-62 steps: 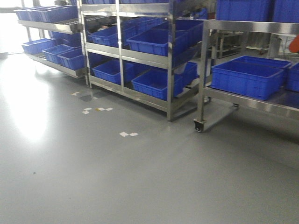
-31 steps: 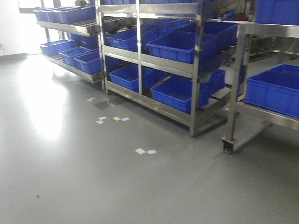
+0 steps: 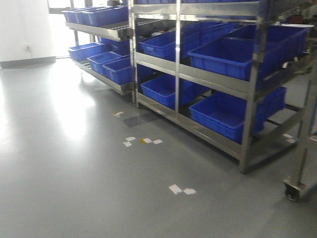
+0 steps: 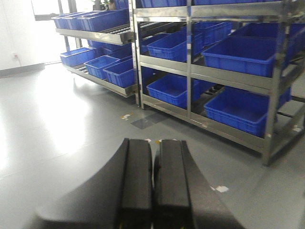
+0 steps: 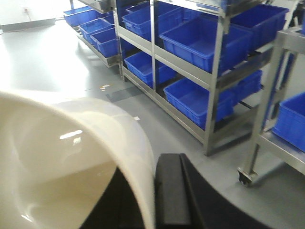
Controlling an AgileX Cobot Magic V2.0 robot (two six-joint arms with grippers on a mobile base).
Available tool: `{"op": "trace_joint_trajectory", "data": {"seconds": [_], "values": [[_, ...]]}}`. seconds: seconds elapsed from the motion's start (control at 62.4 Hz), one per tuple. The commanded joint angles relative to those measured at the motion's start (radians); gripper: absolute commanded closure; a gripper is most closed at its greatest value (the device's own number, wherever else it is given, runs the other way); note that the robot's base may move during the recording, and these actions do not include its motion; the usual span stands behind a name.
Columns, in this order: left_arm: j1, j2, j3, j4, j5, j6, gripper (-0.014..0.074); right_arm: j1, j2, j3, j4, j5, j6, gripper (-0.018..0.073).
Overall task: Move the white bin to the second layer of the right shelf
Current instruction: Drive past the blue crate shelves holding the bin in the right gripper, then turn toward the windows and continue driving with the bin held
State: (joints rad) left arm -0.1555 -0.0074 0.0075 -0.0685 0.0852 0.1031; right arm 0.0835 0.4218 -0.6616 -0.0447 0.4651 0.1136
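In the right wrist view my right gripper is shut on the near wall of the white bin. One black finger is outside the wall and the other is inside. The glossy cream tub fills the lower left of that view and is held above the floor. In the left wrist view my left gripper is shut and empty, its two black fingers pressed together over the grey floor. A roller-lane level shows clearly, but I cannot tell which rack level is the right shelf second layer. Neither gripper shows in the front view.
A steel rack with several blue crates stands ahead on the right. A lower sloping rack with blue crates stands behind it. A wheeled cart's castor is at the right edge. White tape marks lie on the grey floor.
The front view has swung: the racks have slid to the right and grown larger, and the wheeled cart has almost left the frame.
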Motion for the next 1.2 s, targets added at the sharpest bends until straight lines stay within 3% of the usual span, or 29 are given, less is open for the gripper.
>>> {"op": "trace_joint_trajectory", "data": {"seconds": [0.0, 1.186], "values": [[-0.007, -0.014, 0.037, -0.005, -0.085, -0.004, 0.0512, -0.005, 0.007, -0.029, 0.001, -0.116, 0.001, 0.0503], [-0.007, -0.014, 0.037, -0.005, -0.085, -0.004, 0.0512, -0.005, 0.007, -0.029, 0.001, -0.116, 0.001, 0.0503]]}}
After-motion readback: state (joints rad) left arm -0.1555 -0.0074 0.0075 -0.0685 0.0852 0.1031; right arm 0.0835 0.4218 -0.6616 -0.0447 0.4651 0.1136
